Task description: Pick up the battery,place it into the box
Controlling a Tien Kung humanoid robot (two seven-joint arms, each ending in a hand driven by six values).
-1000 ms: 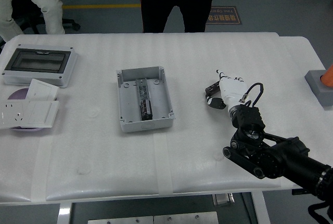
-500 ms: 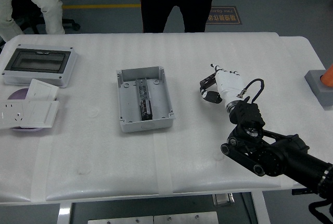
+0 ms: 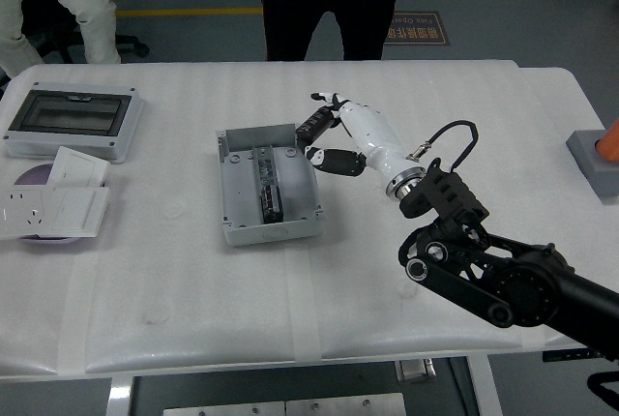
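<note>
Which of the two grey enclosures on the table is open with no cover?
The grey box at centre, beside the right hand: its interior rail shows. The enclosure at far left has a dark windowed cover on.

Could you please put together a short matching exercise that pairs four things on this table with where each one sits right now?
Things:
1. open grey box
2. right hand
3. lidded enclosure with a dark window
4. white socket plate

Places:
A. far left corner of the table
B. near the table's middle
C. left edge, nearer the robot than the windowed enclosure
D. just right of the open box's far right corner, with a small dark part in its fingers

Pairs: 1-B, 2-D, 3-A, 4-C
</note>
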